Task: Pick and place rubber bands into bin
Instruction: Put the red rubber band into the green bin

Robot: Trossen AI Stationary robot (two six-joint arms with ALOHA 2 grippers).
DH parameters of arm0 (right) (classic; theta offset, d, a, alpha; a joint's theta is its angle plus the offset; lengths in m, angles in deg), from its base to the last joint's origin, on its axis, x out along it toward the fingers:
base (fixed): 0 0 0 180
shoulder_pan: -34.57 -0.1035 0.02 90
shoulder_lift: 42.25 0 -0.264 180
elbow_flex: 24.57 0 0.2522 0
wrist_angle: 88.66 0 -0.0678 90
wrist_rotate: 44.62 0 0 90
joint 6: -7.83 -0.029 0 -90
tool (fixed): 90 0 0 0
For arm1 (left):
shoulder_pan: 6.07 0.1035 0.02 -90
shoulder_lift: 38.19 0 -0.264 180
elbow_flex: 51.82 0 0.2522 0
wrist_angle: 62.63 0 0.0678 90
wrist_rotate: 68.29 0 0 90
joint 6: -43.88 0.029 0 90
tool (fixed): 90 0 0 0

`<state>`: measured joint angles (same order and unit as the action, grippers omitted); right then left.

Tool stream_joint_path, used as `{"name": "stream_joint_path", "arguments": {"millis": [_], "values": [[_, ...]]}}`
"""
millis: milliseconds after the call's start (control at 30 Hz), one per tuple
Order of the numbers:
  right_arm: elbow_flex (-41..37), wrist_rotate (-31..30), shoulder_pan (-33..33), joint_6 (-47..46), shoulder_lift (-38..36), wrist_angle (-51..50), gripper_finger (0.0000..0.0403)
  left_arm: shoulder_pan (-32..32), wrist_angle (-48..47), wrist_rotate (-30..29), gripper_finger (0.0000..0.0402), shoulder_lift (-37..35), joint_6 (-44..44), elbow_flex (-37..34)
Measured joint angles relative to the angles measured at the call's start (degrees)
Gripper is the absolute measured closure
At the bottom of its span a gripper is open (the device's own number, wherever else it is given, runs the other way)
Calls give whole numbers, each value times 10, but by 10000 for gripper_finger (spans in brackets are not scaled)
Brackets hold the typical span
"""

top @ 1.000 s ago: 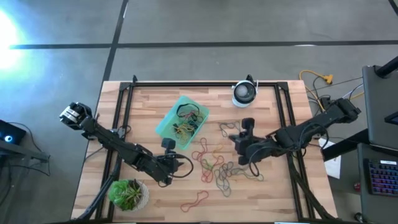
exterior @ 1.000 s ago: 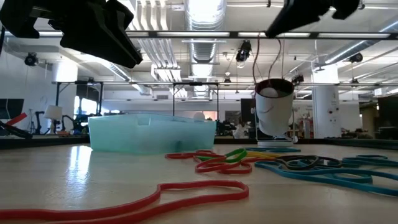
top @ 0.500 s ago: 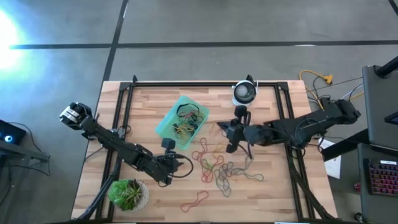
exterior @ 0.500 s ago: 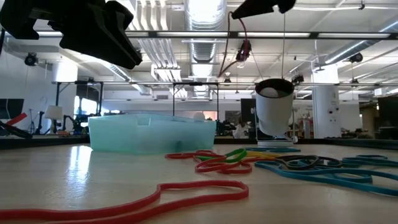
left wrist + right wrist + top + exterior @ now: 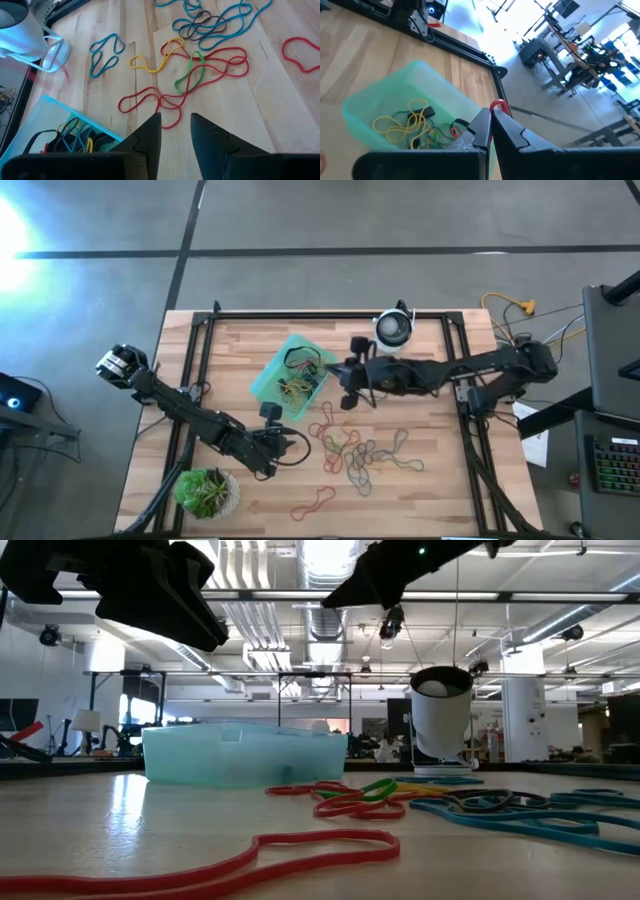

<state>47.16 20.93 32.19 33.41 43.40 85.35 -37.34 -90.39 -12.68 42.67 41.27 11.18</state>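
Held band: small red rubber band (image 5: pixel 498 105) pinched between the tips of the right gripper (image 5: pixel 490 119), jaws pressed together on it; only a red loop pokes out past the tips.
Right gripper pos: high view, centre of frame, just right of the bin, above the table (image 5: pixel 430 490).
Bin: teal-green bin (image 5: pixel 293 376), upper-centre of high view, sits at an angle; yellow, green & black bands (image 5: pixel 415 125) already inside.
Loose bands: tangle of red, green, yellow, blue & grey rubber bands (image 5: pixel 355 450) on the wood, centre-right, below the right gripper; one red band (image 5: pixel 313 501) alone nr bottom centre.
Left gripper: left gripper (image 5: pixel 175 131) lower-left of centre in high view, jaws part-spread, nothing between them; hangs nr the bin's lower corner.
Other: white-and-black round device (image 5: pixel 393 329) at top edge of table; potted plant (image 5: pixel 206 491) at lower-left corner.
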Motion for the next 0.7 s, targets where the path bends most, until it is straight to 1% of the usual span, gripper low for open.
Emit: {"name": "stream_joint_path", "arguments": {"millis": [133, 467, 600, 700], "values": [[20, 38, 27, 2, 36, 20, 394, 0, 0, 0, 313, 0, 0, 0], [94, 86, 84, 2, 137, 18, 394, 0, -1, 0, 313, 0, 0, -2], [112, 97, 101, 0, 168, 13, 394, 0, -5, 0, 313, 0, 0, -2], [114, 97, 110, -2, 176, 11, 394, 0, -7, 0, 313, 0, 0, -2]]}}
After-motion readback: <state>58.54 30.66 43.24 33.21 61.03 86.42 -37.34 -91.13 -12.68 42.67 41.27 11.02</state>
